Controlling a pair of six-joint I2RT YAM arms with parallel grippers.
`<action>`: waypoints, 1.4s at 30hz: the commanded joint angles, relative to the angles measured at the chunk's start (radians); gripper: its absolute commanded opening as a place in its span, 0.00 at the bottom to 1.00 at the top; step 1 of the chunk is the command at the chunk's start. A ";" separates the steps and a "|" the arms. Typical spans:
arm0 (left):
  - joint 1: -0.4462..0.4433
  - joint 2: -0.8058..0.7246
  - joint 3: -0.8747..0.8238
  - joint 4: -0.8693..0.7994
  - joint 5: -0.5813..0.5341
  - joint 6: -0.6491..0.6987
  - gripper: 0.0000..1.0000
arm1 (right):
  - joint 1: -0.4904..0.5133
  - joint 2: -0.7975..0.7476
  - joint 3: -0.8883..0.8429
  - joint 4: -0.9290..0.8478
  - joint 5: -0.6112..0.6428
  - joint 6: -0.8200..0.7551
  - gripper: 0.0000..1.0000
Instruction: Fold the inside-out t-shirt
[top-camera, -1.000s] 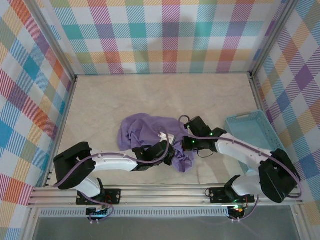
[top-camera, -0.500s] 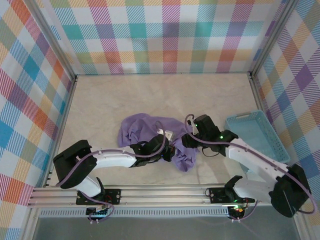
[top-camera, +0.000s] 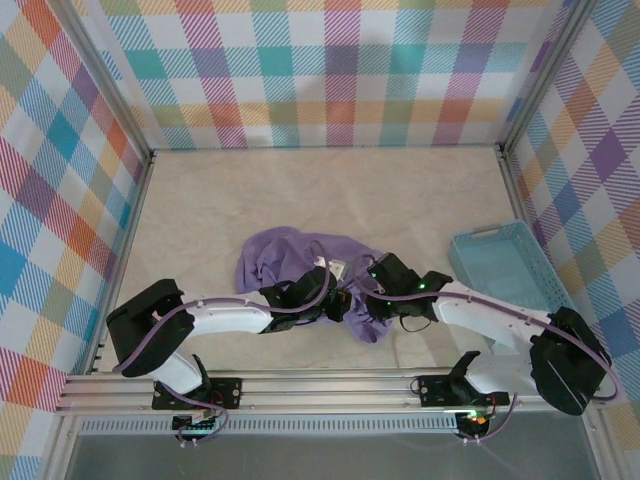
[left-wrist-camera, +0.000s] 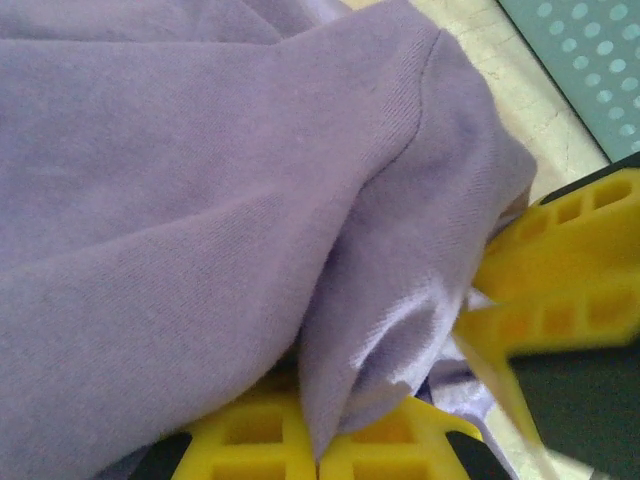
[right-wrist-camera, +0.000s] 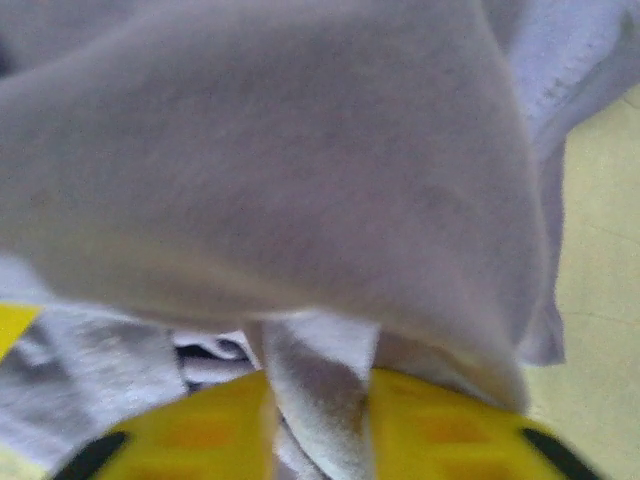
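The inside-out t-shirt (top-camera: 285, 258) lies crumpled in a lavender heap at the middle of the table. My left gripper (top-camera: 336, 303) is at the heap's near right edge, shut on a fold of the fabric (left-wrist-camera: 200, 180); the cloth comes out from between its closed yellow fingers (left-wrist-camera: 320, 455). My right gripper (top-camera: 364, 290) meets it from the right, almost touching, and its yellow fingers (left-wrist-camera: 560, 270) appear in the left wrist view. In the right wrist view a narrow fold of the t-shirt (right-wrist-camera: 300, 170) lies between the right gripper's closing fingers.
A light blue plastic basket (top-camera: 510, 265) stands at the right side of the table, close behind the right arm; its dotted wall (left-wrist-camera: 590, 60) is seen past the cloth. Checked walls enclose the table on three sides.
The right gripper moved off the shirt's right edge and came back left onto it, closing on a fold beside the left gripper. The left gripper kept its hold.
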 joint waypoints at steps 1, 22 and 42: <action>0.012 -0.031 -0.003 0.004 0.016 0.005 0.00 | 0.002 -0.006 0.021 -0.029 0.061 0.031 0.13; 0.047 -0.072 0.022 -0.199 0.085 0.191 0.00 | -0.362 -0.094 0.124 -0.055 -0.203 -0.071 0.00; -0.006 0.027 0.192 -0.215 0.079 0.104 0.00 | -0.117 -0.194 0.099 -0.332 0.062 0.134 0.46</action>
